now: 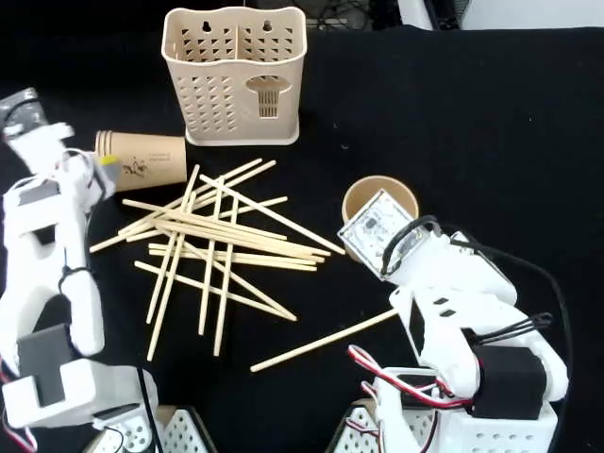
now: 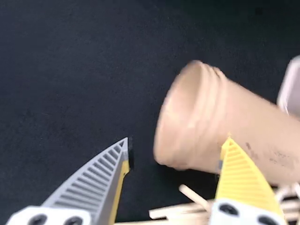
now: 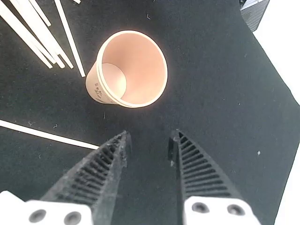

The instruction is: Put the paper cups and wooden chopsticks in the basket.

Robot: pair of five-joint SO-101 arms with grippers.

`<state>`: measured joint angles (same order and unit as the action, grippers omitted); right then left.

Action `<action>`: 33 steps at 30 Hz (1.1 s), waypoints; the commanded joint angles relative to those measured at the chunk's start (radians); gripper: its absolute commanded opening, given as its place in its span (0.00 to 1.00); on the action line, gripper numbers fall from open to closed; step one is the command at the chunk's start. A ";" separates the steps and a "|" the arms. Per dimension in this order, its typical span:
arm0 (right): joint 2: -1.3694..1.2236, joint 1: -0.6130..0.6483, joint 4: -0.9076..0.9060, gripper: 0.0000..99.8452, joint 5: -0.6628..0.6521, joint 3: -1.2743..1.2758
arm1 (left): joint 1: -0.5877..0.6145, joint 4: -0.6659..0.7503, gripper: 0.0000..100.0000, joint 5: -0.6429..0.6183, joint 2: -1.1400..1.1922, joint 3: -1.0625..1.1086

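A beige perforated basket (image 1: 236,75) stands upright at the back of the black table. A stack of paper cups (image 1: 143,159) lies on its side left of the basket; my left gripper (image 2: 176,145) is open right at this lying stack (image 2: 220,126), its yellow finger over the stack's side. Another paper cup (image 1: 379,203) stands upright mid-table. My right gripper (image 3: 147,140) hangs open just short of that upright cup (image 3: 129,68), nothing between its fingers. Several wooden chopsticks (image 1: 212,241) lie crisscrossed in a pile in the middle, with one stray chopstick (image 1: 326,340) nearer the front.
The left arm (image 1: 47,264) rises along the table's left side and the right arm (image 1: 462,330) at the front right. Black cloth stretches open to the right of the basket. The basket's edge (image 2: 293,89) shows beyond the lying stack.
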<state>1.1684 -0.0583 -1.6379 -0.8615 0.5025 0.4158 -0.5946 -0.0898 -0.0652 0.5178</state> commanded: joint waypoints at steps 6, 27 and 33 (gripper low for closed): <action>0.002 0.006 -0.002 0.16 -0.002 -0.004 | -0.059 -0.026 0.31 0.025 0.107 -0.116; 0.002 0.006 0.034 0.16 -0.003 0.058 | 0.137 -0.440 0.31 -0.189 0.132 -0.530; 0.002 0.006 0.035 0.16 -0.002 0.061 | 0.194 -0.440 0.31 -0.384 0.144 -0.562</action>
<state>1.1684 -0.0568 -1.6256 -0.8615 0.5623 0.5953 -1.0334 -0.3521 0.0867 0.0130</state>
